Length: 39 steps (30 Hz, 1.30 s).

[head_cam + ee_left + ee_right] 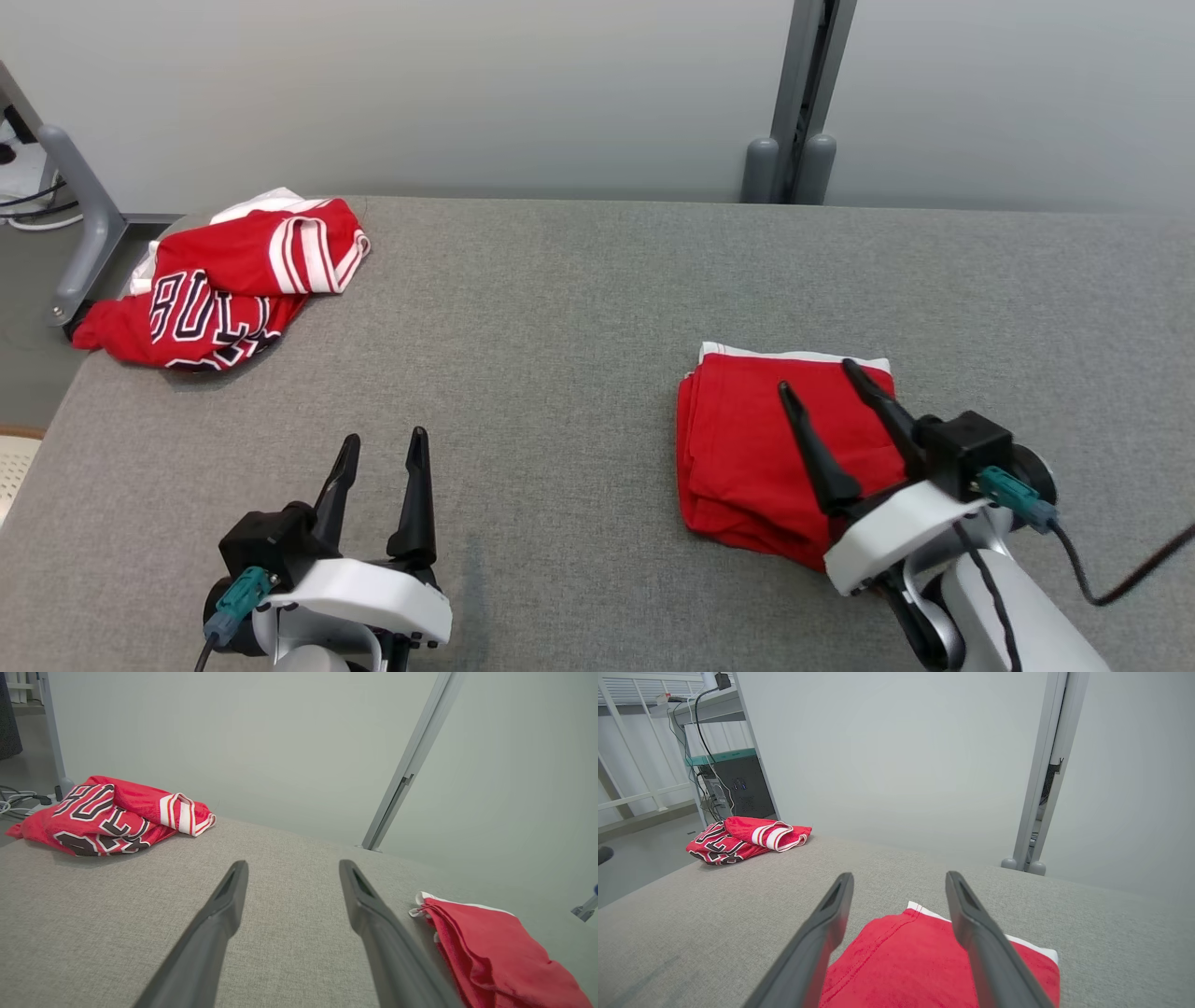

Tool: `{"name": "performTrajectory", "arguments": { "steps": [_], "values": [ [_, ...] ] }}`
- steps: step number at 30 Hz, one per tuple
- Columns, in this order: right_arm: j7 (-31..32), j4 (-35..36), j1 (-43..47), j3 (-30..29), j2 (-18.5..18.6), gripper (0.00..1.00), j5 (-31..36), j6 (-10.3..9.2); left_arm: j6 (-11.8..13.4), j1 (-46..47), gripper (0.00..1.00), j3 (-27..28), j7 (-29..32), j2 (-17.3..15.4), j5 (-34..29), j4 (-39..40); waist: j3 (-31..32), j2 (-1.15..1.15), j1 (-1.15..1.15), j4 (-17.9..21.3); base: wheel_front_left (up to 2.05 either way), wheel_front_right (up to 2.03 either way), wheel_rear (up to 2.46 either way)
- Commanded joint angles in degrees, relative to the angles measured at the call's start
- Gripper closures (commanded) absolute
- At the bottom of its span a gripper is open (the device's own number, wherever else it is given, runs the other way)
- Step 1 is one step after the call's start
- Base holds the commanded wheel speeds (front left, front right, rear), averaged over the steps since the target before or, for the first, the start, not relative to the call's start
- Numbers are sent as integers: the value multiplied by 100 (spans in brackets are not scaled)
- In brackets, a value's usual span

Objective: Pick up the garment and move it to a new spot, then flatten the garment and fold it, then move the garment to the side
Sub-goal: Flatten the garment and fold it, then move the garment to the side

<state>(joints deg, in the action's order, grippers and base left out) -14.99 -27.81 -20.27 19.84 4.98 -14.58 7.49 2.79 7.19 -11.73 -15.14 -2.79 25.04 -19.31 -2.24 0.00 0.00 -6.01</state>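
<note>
Here, my right gripper (815,373), jaws open, hovers over the folded red garment (747,448) at the right of the table (579,308); left gripper (386,434) open, empty. Snagging the top layer as I withdraw could undo the fold.

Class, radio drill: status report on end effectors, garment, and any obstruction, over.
Left end effector open, empty, over table. Right end effector open above folded red garment, not gripping. Crumpled jersey at far left corner, not in the way.
</note>
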Motion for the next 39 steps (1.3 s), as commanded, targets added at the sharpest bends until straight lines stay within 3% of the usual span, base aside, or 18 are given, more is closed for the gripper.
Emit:
{"name": "performTrajectory", "arguments": {
  "steps": [1, 9, 15, 39],
  "values": [
    [-28, 121, 142, -166, 10, 0, 70, 1, -35, 36, 0, 30, 0, -22, -50, -3, 36, 0, 0, 44, 0, 0, 0],
    [-30, 999, 975, -1512, -104, 0, 463, 1, -34, -54, 0, 87, 1, -23, -141, 8, 107, 0, 0, 170, 0, 0, 0],
    [-29, 1381, 1464, -2067, -180, 0, 583, 1, 38, -193, 0, 108, 1, -21, -226, 48, 159, 0, 0, 211, 0, 0, 0],
    [-29, 1429, 1673, -2011, -197, 0, 395, 1, 101, -263, 0, 30, 1, -22, -337, 78, 213, 0, 0, 196, 0, 0, 0]
  ]
}}
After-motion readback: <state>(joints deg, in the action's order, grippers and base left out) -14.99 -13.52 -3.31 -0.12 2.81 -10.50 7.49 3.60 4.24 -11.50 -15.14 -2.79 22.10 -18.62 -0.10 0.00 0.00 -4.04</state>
